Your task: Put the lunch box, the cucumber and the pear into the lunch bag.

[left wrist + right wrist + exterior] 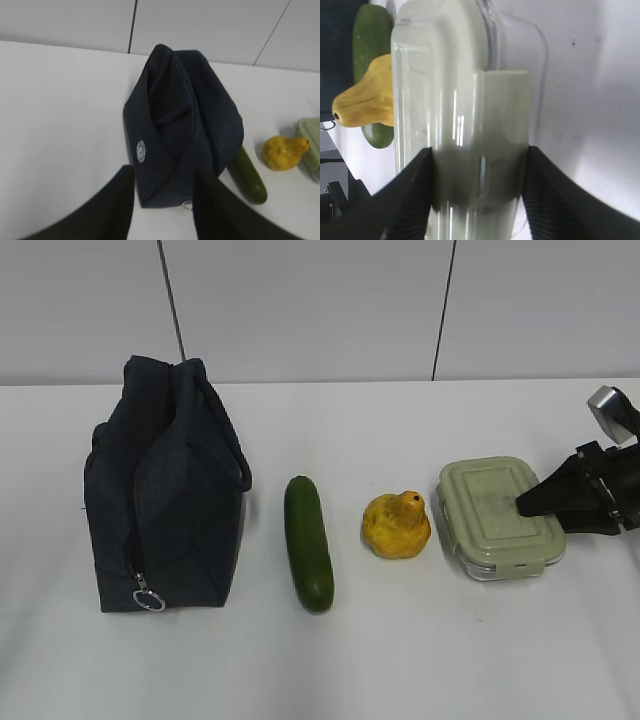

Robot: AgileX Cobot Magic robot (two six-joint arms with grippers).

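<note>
While your right gripper (477, 195) clamps its jaws on the lunch box (498, 517) at the worktop's (420, 660) right end, your left gripper (162, 205) moves through the air short of the zipped lunch bag (165, 490) — jaws partly apart, empty — cucumber (308, 542) and pear (396, 525) between.

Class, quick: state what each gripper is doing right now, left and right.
Left gripper: open, empty, moving through the air short of the lunch bag.
Right gripper: fingers either side of the lunch box, closed on it as far as the wrist view shows.
</note>
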